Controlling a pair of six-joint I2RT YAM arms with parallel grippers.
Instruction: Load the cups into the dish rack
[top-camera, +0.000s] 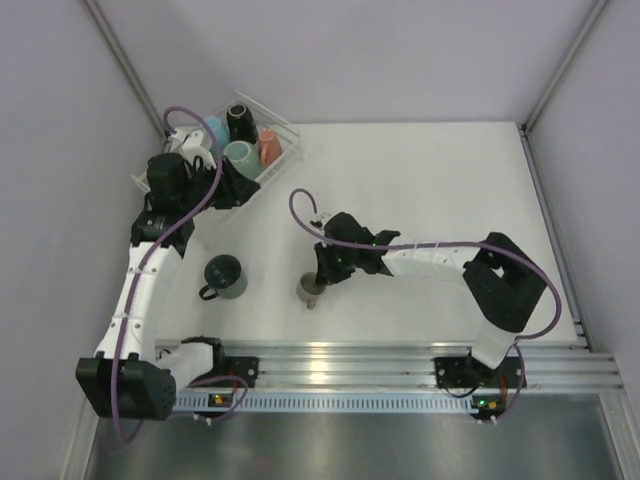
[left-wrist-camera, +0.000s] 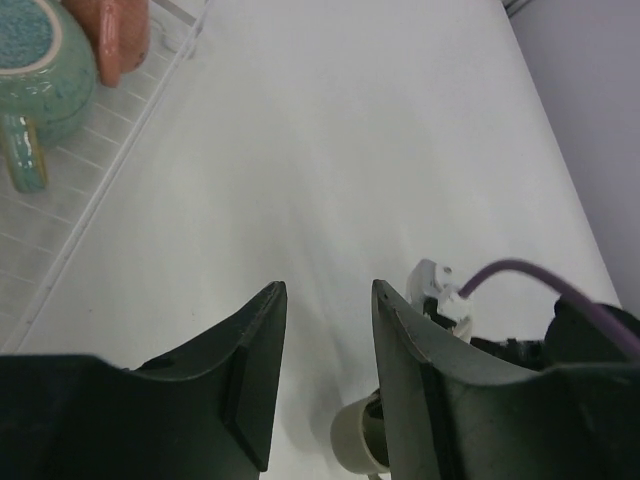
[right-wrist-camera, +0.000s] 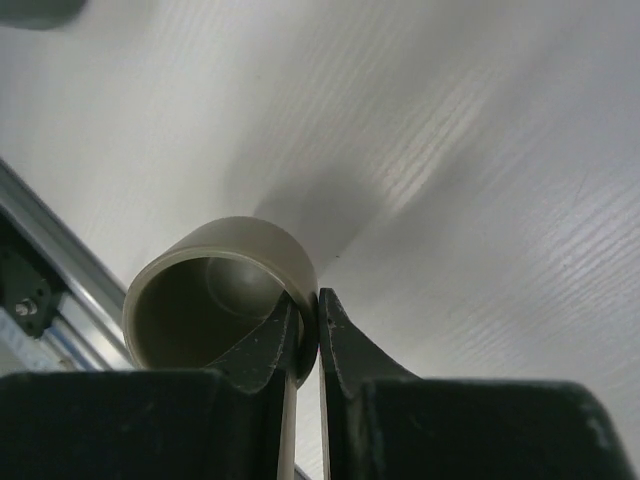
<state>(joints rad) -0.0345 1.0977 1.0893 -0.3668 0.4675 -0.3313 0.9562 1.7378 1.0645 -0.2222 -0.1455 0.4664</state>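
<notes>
Top: dish rack (top-camera: 288, 135) sits at the table's (top-camera: 430, 180) far-left corner. It holds the black cup (top-camera: 240, 122), light blue cup (top-camera: 215, 131), teal mug (top-camera: 240, 155) and salmon cup (top-camera: 269, 147). Left gripper (top-camera: 228, 185) hovers at the rack's near edge. Dark green mug (top-camera: 224, 276) stands on the table, apart from the rack. Right gripper (top-camera: 320, 272) is down on the olive cup (top-camera: 309, 290), to that mug's right.

Left wrist: jaws parted, nothing between them, bare table below. Teal mug and salmon cup show in the rack, upper left.

Right wrist: fingers (right-wrist-camera: 265, 345) clenched on the olive cup's wall, one inside the rim and one outside. Cup sits mouth up near the rail (right-wrist-camera: 60, 270).
</notes>
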